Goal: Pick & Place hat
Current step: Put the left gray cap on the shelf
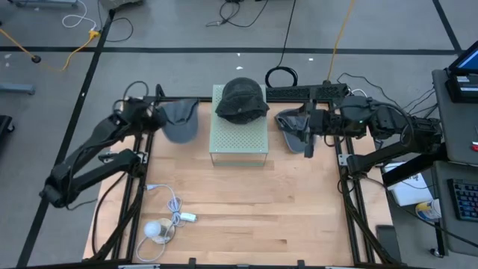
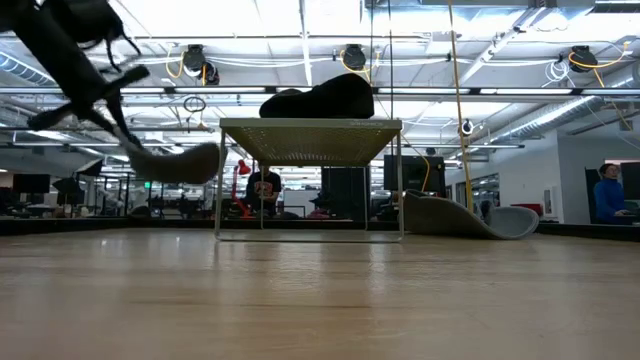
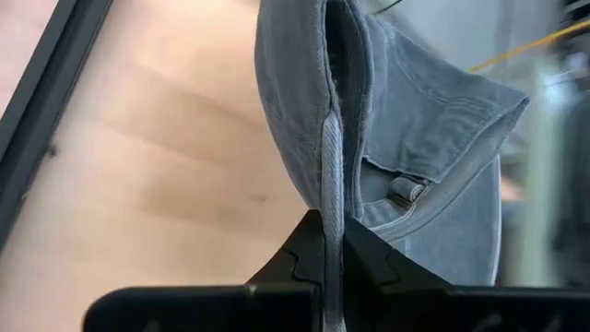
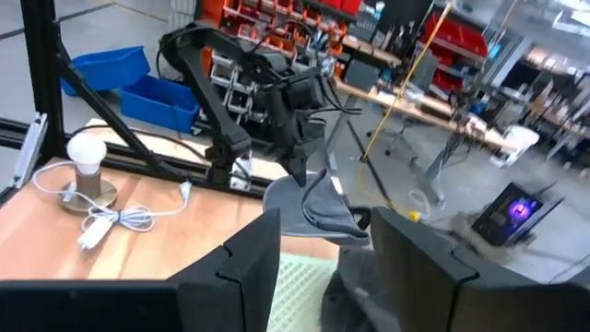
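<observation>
A grey-blue cap point(image 1: 179, 119) is held by my shut left gripper point(image 3: 332, 242) left of a green perforated stand point(image 1: 239, 133); in the low view the cap point(image 2: 178, 160) hangs clear of the table. A black hat point(image 1: 241, 100) sits with its underside on the stand's top point(image 2: 310, 127). A second grey cap point(image 1: 293, 122) lies on the table right of the stand, brim down on the wood point(image 2: 460, 218). My right gripper point(image 4: 323, 267) is open above that cap's right side, its fingers pointing toward the table's left, touching nothing that shows. My left gripper pinches the grey-blue cap's rim edge point(image 3: 332, 207) between its two fingers, the edge running along the gap between them. The cap's back strap and buckle point(image 3: 406, 191) lie just beyond the fingers. The cap is lifted clear and hangs from the hold.
A white bulb on a base with a coiled white cord point(image 1: 163, 224) lies at the table's near left. Black frame rails point(image 1: 347, 187) run along both sides. Bare wood point(image 1: 246, 217) stretches in front of the stand. A keyboard and papers point(image 1: 448, 194) sit off the right edge.
</observation>
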Tool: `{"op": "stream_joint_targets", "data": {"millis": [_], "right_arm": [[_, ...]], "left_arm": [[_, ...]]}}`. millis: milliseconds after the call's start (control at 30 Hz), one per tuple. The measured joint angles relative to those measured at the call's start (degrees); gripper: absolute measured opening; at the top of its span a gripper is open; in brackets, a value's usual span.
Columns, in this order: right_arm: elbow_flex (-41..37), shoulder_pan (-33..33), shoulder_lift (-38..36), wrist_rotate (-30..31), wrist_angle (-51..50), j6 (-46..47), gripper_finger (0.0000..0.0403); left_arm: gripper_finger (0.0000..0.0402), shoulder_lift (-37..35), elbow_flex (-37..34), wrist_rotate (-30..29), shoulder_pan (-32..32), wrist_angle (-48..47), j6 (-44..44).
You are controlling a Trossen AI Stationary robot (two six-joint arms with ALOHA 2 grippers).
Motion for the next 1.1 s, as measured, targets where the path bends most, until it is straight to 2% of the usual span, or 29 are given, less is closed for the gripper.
{"op": "stream_joint_targets", "data": {"millis": [167, 367, 533, 900, 1100], "right_arm": [[0.00, 0.00, 0.00, 0.00, 1.31, -5.87, 0.0167], [0.00, 0.00, 0.29, -0.01, 1.97, -3.75, 0.0167], [-0.02, 0.00, 0.91, -0.20, 1.49, 1.15, 0.0167], [-0.04, 0.00, 3.35, -0.12, 2.13, 13.84, 0.0167], [-0.04, 0.00, 5.42, -0.20, 2.97, 27.17, 0.0167]], "left_arm": [[0.0008, -5.28, 2.38, -0.66, -0.83, 3.53, 0.57], [0.0008, -6.76, 5.22, 0.26, -2.79, 11.95, 2.11], [0.0008, -6.15, 5.50, 0.56, -4.95, 21.28, 3.33], [0.0008, 0.74, 5.52, 7.49, -8.57, 35.89, 5.48], [0.0008, 4.86, 5.52, 10.40, -10.24, 48.25, 7.62]]}}
